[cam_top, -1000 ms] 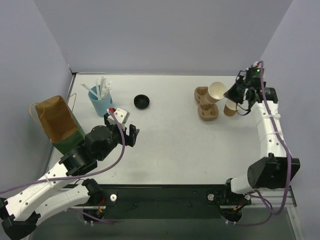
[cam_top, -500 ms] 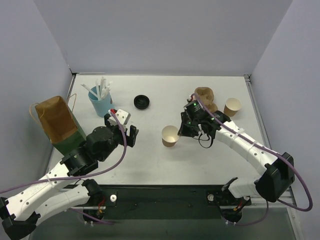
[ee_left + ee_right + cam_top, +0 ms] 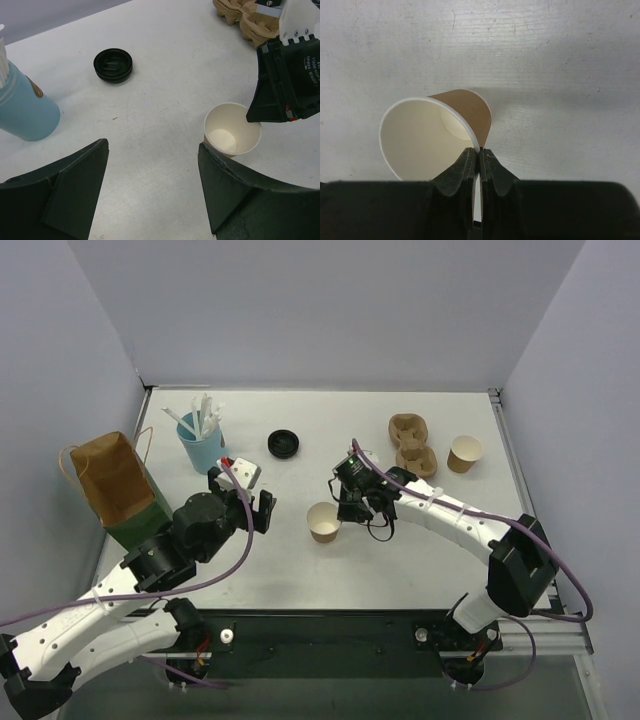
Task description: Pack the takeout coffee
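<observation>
Top view: paper cup (image 3: 323,522) near upright on the worktop (image 3: 300,570), rim in right end effector (image 3: 347,508); black lid (image 3: 284,444) well apart, beyond-left, nearer left end effector (image 3: 245,498).
Left wrist: left end effector spread, empty.
Right wrist: right end effector pressed together, pinching the cup's rim wall.

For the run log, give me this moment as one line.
right gripper: shut on cup rim | left gripper: open, empty | lid: off cup

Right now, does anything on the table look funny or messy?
Nothing is spilled. The odd bit: the paper cup is open and empty, pinched by its rim in the right hand, while a black lid lies alone farther back on the table.
</observation>
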You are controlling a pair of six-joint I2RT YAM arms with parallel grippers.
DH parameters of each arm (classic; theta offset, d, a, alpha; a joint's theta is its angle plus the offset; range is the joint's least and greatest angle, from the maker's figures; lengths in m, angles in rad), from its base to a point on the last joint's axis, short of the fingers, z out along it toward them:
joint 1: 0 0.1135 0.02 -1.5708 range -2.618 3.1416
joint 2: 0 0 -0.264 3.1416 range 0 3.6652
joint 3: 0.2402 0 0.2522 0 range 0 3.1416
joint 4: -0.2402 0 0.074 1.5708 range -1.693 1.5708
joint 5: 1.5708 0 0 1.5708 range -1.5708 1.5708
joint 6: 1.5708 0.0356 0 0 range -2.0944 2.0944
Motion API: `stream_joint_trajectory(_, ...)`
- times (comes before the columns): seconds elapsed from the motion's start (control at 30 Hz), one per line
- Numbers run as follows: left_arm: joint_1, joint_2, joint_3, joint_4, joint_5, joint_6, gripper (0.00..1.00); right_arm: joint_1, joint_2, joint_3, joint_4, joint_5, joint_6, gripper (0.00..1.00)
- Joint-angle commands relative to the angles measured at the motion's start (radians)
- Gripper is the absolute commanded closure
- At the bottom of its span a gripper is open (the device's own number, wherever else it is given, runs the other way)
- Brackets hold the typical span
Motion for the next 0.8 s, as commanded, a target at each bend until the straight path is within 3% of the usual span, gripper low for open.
stream_joint_trajectory(0.0,-0.006,-0.003,0.004,0.047,-0.012,0.008,0.18,0.006,0.018,0.004,0.016,0.060,0.030,0.88)
stream_joint_trajectory(0.1,-0.006,-0.003,0.002,0.047,-0.012,0.008,0.18,0.006,0.012,0.000,0.016,0.066,0.037,0.78)
stream_joint_trajectory(0.33,-0.017,0.011,0.016,0.023,-0.009,0.007,0.19,-0.007,-0.063,0.001,-0.019,0.088,0.014,0.71)
stream_joint_trajectory(0.47,-0.026,0.047,0.054,-0.048,-0.058,-0.070,0.19,-0.005,-0.182,-0.016,-0.051,0.102,-0.051,0.68)
stream_joint_trajectory(0.57,-0.023,0.151,0.154,-0.154,-0.057,-0.125,0.20,0.016,-0.293,-0.063,-0.064,0.132,-0.092,0.62)
stream_joint_trajectory(0.77,0.024,0.447,0.409,-0.241,-0.025,-0.059,0.19,0.071,-0.480,-0.170,-0.065,0.177,-0.175,0.41)
